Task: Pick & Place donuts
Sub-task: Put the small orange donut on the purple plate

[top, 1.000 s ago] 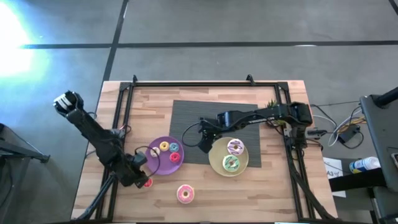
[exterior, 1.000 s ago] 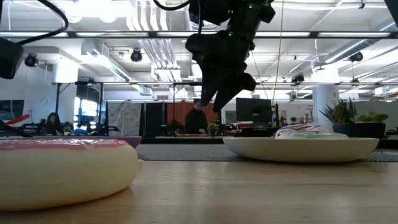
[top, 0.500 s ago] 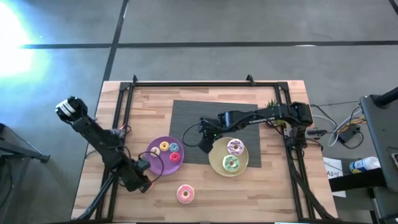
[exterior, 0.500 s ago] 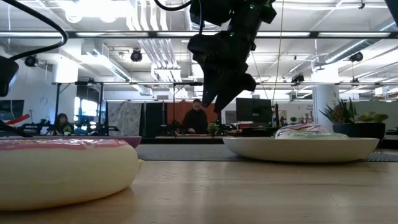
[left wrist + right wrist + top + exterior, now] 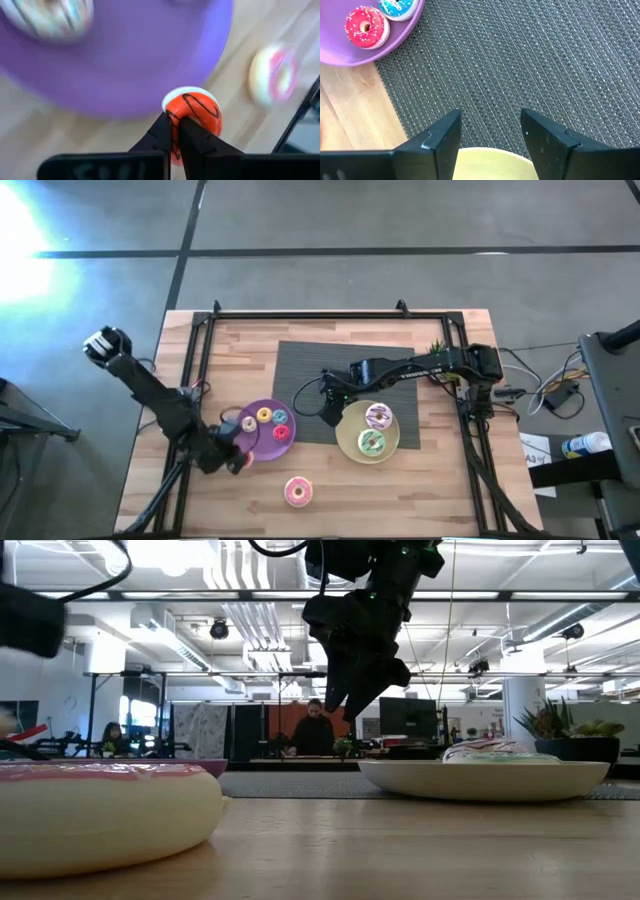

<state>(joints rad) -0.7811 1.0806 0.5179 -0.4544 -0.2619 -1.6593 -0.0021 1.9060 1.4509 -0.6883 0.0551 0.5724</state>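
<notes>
Orange donut (image 5: 192, 112): pinched edgewise in my left gripper (image 5: 175, 131), at purple plate's (image 5: 150, 65) near-left rim. Risk: thin grip slipping, donut rolling away. Right gripper (image 5: 490, 132): spread, empty, over mat (image 5: 520, 60).

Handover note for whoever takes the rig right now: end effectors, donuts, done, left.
Left end effector: shut on the orange donut, at the purple plate's near-left edge.
Right end effector: open, empty, above the dark mat beside the pale-yellow plate.
Done: yellow, blue and red donuts on purple; white-streaked and green donuts on yellow.
Left: release orange; pink donut sits on the bare table.
</notes>
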